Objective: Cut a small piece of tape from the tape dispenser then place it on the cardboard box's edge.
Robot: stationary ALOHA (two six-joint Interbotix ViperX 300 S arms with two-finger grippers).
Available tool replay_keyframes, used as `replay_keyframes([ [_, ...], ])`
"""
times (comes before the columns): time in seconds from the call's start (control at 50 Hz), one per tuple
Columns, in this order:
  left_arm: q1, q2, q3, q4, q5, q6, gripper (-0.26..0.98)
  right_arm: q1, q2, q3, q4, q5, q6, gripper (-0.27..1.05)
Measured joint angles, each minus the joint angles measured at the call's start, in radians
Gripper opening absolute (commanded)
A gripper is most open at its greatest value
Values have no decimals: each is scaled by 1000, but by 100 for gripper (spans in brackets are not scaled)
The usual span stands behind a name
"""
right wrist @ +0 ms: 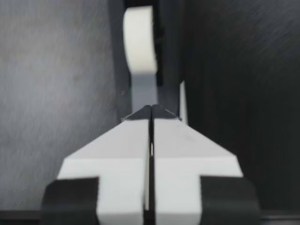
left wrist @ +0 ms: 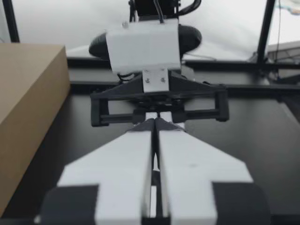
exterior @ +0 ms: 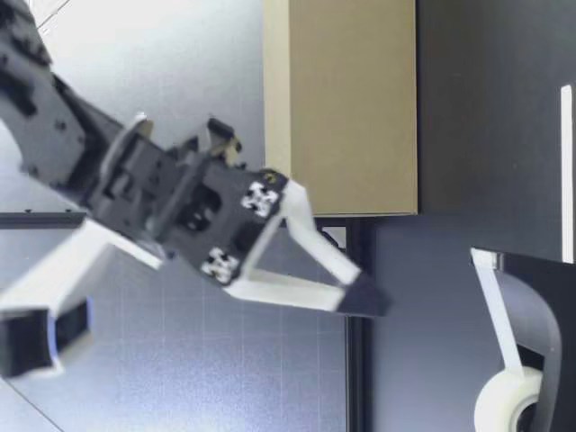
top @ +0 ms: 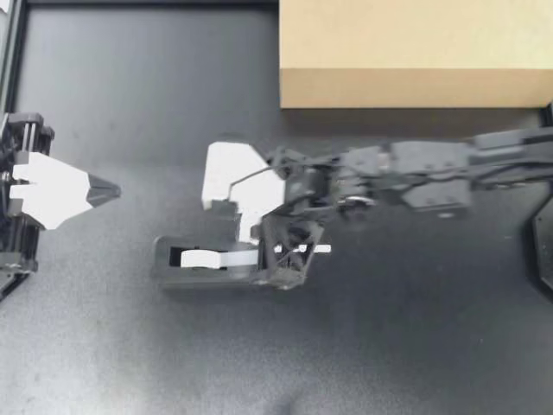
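Note:
The black tape dispenser lies left of the table's middle, its white roll feeding a strip toward the right. My right gripper hangs over it, shut and empty. In the low view its tip is above the dispenser, apart from the tape strip's raised end. In the right wrist view the shut fingertips point along the strip toward the roll. My left gripper rests at the left edge, shut and empty. The cardboard box stands at the back right.
The table is a dark mat. A black frame rail runs along its left side. In the left wrist view the box sits beside my left gripper, and my right arm's wrist faces it.

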Motion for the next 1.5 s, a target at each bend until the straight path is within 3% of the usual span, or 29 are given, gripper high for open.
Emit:
replay_keyframes([
  [0.12, 2, 2, 11, 0, 0, 0, -13, -32, 64, -66, 175, 147, -138, -12],
  [0.3, 0, 2, 12, 0, 0, -2, -13, -155, 129, -137, 499, 308, -353, -12],
  [0.48, 0, 3, 15, 0, 0, -2, -13, -247, 181, -175, 649, 431, -397, -8],
  [0.6, 0, 6, 17, 0, 0, -2, -13, -261, 227, -206, 667, 492, -399, 4],
  [0.82, 2, 20, 15, 0, 0, -2, -13, -258, 291, -265, 653, 512, -391, 43],
  [1.5, 0, 41, 18, 0, 0, -2, -13, -255, 353, -296, 658, 541, -376, 42],
])
